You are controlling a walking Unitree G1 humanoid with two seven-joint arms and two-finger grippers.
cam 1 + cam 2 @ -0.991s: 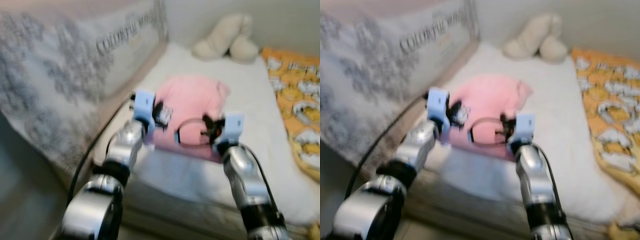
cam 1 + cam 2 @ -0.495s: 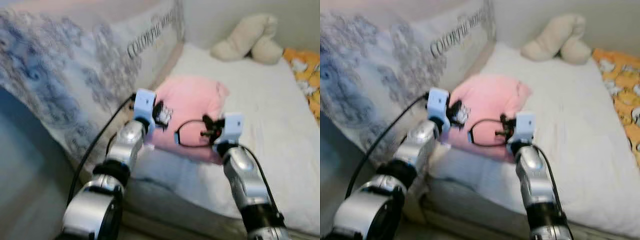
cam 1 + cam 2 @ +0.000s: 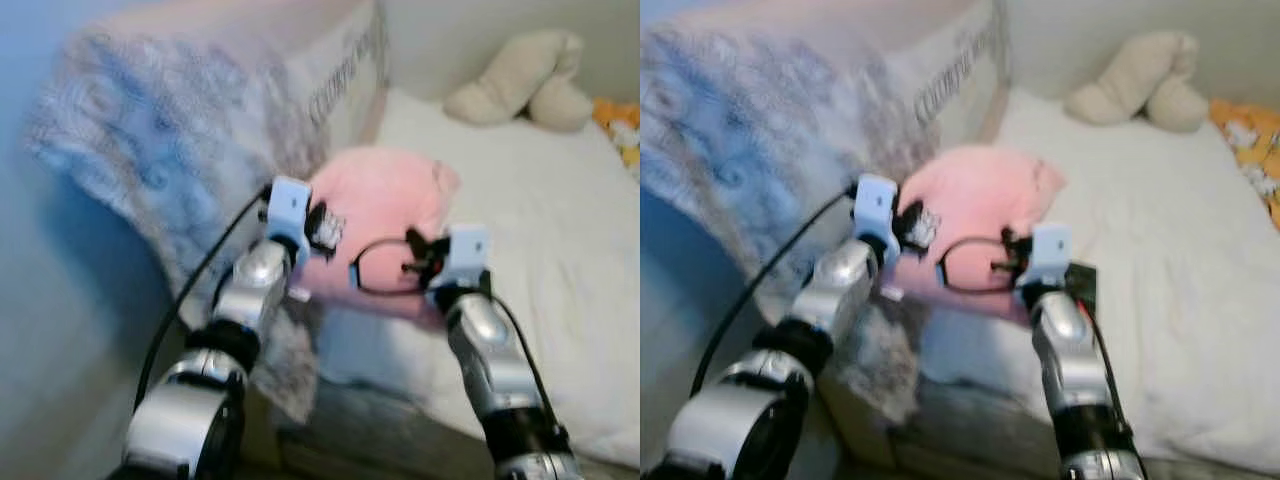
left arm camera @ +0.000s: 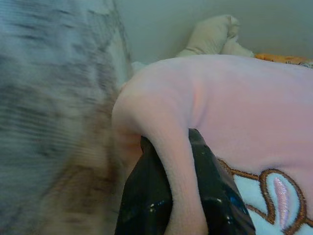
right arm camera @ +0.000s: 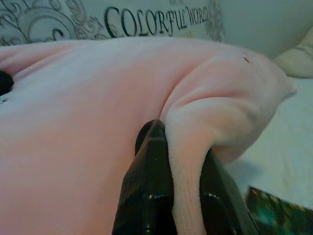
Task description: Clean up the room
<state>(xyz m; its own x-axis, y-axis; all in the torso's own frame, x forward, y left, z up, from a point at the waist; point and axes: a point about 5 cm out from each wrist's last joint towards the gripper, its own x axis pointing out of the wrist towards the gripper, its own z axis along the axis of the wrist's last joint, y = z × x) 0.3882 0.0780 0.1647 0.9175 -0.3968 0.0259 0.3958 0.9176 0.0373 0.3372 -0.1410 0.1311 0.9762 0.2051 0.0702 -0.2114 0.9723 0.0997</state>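
The pink pillow (image 3: 385, 215) is held up between the two grippers, in front of the robot and over the near edge of the bed (image 3: 560, 250). It is plush and looks light and soft. An embroidered patch in white with a brown outline shows on its face in the left wrist view.

The left gripper (image 4: 183, 188) is clamped on a pinched fold at one side of the pillow; the fabric bulges out between the black fingers (image 4: 146, 196). The right gripper (image 5: 168, 191) pinches a similar fold on the other side, with its fingers (image 5: 146, 186) pressed close against the fleece. Both holds are on edge folds, not on the body of the pillow.

Handling judgement: the pillow will sag and deform rather than resist, so it needs no great force. The fleece may slide out of a shallow pinch. A grip on a seam or a corner, with plenty of fabric between the fingers, is the safer hold.

A large grey patterned cushion (image 3: 200, 140) with printed lettering leans at the left of the bed, just beside the pillow. A cream plush toy (image 3: 520, 90) lies at the far end, well apart. An orange patterned blanket (image 3: 1250, 150) shows at the far right. A dark flat object (image 3: 1080, 285) lies on the white sheet near the right arm; I cannot tell what it is.
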